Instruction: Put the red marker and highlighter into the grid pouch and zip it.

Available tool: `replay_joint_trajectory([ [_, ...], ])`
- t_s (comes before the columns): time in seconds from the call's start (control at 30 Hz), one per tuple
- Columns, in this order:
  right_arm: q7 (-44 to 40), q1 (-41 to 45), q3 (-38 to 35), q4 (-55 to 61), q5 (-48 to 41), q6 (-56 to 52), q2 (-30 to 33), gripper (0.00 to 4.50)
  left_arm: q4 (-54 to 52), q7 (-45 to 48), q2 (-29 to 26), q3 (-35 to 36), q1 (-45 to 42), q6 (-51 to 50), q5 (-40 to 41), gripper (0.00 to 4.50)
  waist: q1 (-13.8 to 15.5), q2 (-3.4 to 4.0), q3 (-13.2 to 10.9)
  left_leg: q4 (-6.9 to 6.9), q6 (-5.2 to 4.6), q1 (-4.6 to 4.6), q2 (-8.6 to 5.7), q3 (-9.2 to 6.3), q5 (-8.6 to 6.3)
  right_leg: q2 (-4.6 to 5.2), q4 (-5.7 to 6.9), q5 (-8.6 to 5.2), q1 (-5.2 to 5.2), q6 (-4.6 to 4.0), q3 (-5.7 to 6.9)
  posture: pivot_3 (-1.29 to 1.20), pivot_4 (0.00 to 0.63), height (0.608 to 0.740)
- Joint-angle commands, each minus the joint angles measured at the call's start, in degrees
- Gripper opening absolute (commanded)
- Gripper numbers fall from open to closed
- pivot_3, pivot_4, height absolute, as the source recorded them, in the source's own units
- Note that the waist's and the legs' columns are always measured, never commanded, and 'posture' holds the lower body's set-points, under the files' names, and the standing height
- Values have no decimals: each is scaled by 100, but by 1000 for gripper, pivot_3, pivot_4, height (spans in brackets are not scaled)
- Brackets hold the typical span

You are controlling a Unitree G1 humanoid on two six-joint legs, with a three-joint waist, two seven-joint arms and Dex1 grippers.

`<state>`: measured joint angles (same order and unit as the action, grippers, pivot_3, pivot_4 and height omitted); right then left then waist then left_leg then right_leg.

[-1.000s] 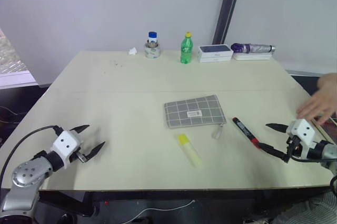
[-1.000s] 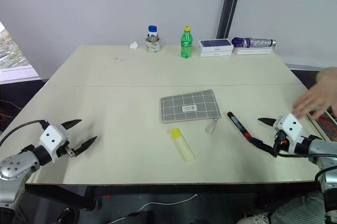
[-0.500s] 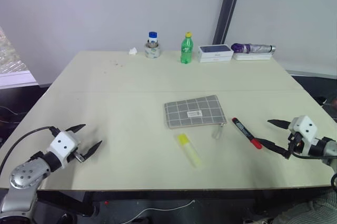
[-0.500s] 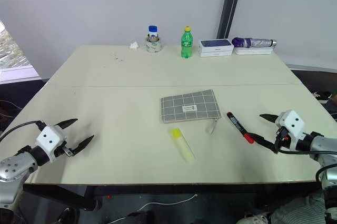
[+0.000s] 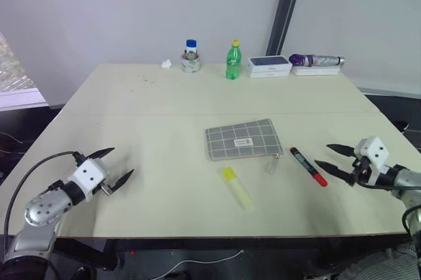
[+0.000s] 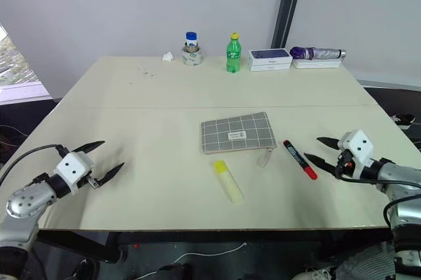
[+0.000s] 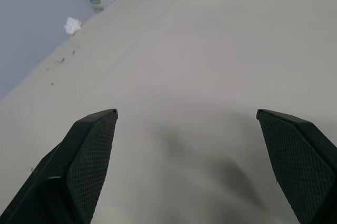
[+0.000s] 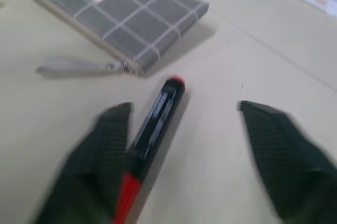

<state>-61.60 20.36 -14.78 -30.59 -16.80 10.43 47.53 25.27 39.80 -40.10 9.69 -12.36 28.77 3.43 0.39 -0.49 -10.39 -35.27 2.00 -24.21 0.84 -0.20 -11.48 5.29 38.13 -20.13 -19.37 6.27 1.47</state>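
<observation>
The grid pouch [image 5: 243, 139] lies flat in the middle of the table, its zipper pull [image 5: 271, 164] trailing off the near right corner. The highlighter [image 5: 235, 186] lies just in front of the pouch. The red marker [image 5: 308, 165] lies to the right of the pouch, red cap toward me. My right gripper [image 5: 323, 155] hovers open just right of the marker; in the right wrist view the marker [image 8: 152, 124] lies beside one finger [image 8: 100, 155], not gripped. My left gripper [image 5: 118, 163] stands open over bare table at the near left, holding nothing.
Along the far edge stand a blue-lidded jar [image 5: 191, 56], a green bottle [image 5: 232, 61], a white box [image 5: 268, 65] and a purple folded umbrella [image 5: 316, 60]. A scrap of crumpled paper [image 5: 166, 64] lies beside the jar. The table's near edge [image 5: 217, 235] runs just in front of both grippers.
A person's hand at the right edge has withdrawn. My right gripper has moved left toward the marker and its fingers have narrowed. My left gripper has edged forward.
</observation>
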Motion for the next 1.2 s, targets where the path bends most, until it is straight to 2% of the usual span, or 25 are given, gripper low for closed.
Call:
replay_joint_trajectory([
  [0.03,264,437,175,-5,201,114,-155,1195,465,-255,44,-266,-547,501,-441,4500,-5,0,0,0,1,0,-1,-1,1,-1,0,0,0,0,1,0,150,740],
  [0.1,765,892,502,-288,693,191,-365,142,1028,-488,223,-546,-1160,733,-774,4500,-4,0,0,-1,1,0,-2,1,1,-1,1,0,-1,0,0,0,150,740],
  [0.3,2430,2220,1304,-1546,1963,336,-1048,60,2708,-1391,701,-1501,-2649,1719,-1987,4500,-11,-1,0,-4,16,-17,-19,-1,10,-3,6,1,-18,1,2,0,150,740],
  [0.47,3437,2930,1775,-2619,2703,426,-1155,60,3547,-1920,923,-2111,-3358,2293,-2636,4500,-3,-2,0,4,41,-39,-24,4,25,-1,0,0,-41,2,1,0,150,740],
  [0.73,3481,3200,2073,-3087,2980,487,-1341,60,4258,-2205,1255,-2654,-4017,2600,-3074,4500,-30,-2,-1,2,42,-40,-25,7,27,-1,7,0,-44,2,0,0,150,740],
  [1.2,3379,3392,2164,-3302,3035,510,-1452,60,4597,-2661,1591,-3611,-4412,2886,-3971,4500,-79,-1,0,0,44,-39,-28,3,28,-1,9,0,-39,2,1,0,150,740],
])
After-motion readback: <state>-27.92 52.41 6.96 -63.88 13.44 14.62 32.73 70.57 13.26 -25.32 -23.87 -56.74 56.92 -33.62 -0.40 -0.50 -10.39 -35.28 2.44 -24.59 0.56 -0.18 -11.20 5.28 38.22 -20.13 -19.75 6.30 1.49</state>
